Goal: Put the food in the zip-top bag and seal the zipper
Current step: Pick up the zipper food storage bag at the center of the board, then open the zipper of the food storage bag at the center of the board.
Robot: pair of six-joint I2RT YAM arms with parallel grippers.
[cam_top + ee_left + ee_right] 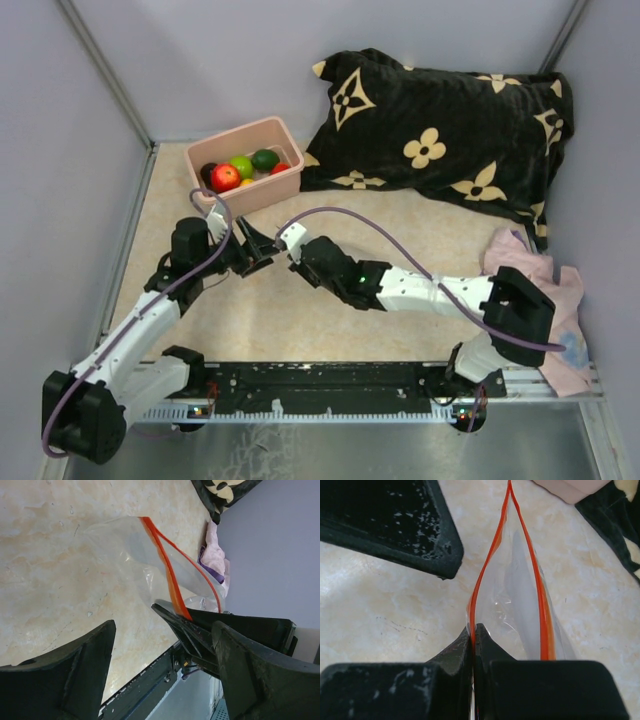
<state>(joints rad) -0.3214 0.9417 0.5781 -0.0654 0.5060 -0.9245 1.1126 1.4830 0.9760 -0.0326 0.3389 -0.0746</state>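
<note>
Zip-top bag: one, clear, held up above the tan table just in front of the pink bin, between your two grippers.

Zipper: one strip. Its two red-orange lips are parted, so the mouth gapes.

Food: all of it sits in the pink bin. From above you can count about six pieces:
- two red
- one dark brown
- one light green
- one dark green
- one yellow-orange, mostly hidden

Arms: two.
- Your right arm stretches low across the table toward the left side. The right gripper is clamped tight on one lip of the zipper at the near end of the mouth, fingers flat together with the film between them.
- Your left arm runs up from the near-left corner and bends toward the same spot. The left gripper is spread wide and grasps nothing. In its wrist view the right gripper's tips lie between its fingers.

Also on the table:
- one black flower-print blanket, far right
- one pink cloth, right edge
</note>
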